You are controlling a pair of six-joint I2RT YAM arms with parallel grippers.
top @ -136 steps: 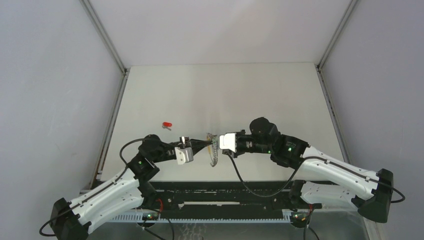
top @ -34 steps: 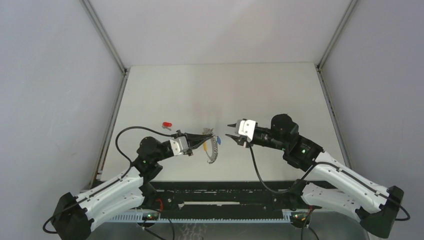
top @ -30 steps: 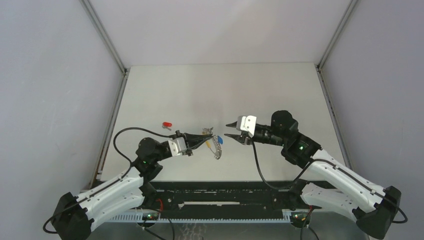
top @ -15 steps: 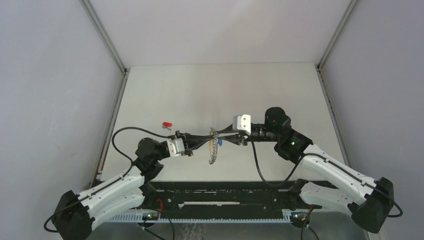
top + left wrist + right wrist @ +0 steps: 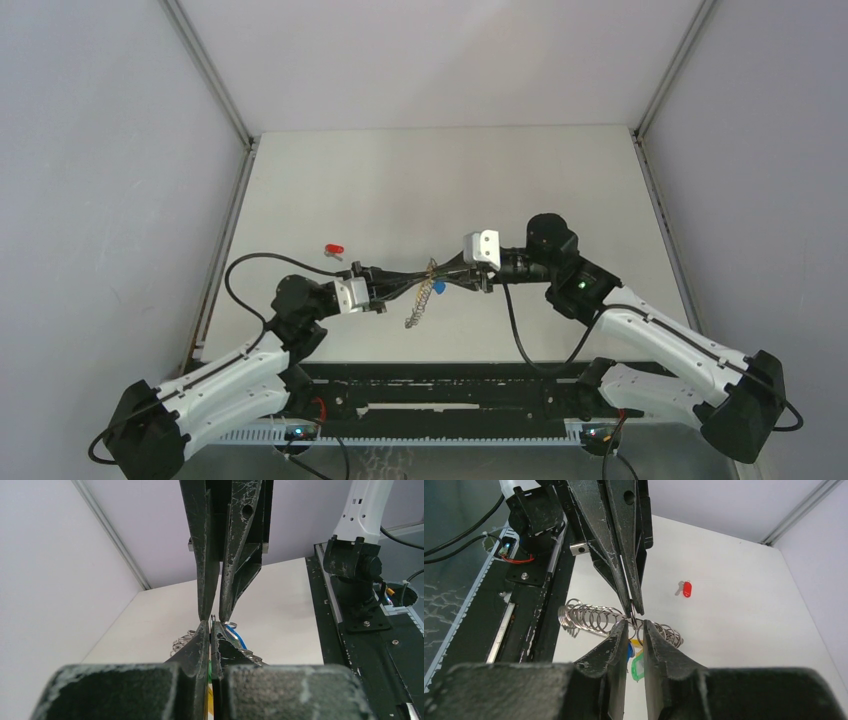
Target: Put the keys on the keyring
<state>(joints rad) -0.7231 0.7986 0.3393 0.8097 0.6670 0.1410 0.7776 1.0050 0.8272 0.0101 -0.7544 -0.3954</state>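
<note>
Held clear of the desk [image 5: 450, 180], midway between the two arms: the keyring [image 5: 230, 626], clamped at the tips of the left hand [image 5: 210, 632], fingers pressed tight together on it. Hanging below in loose coils, the wire spiral [image 5: 414, 310]. Right hand [image 5: 636, 629] met tip to tip with the left, jaws drawn narrow about the ring wire with a slit between them. No telling whether pinching or only bracketing it.

Blue key [image 5: 438, 288] dangling just under the ring, beside the spiral, off the desk. Judged already threaded, or at least caught up on the ring; the join itself too small to confirm.

Red key [image 5: 334, 249] lying flat on the desk, well apart to the left of both hands, touched by neither.

Reckoned past halfway: three keys apparently on, one to go. Left to do, by this reading: free the left hand, fetch the red key, bring it to the ring and work it past the split in the wire, ring steadied in the right. Fiddly stage ahead, with parts far smaller than the fingers.
</note>
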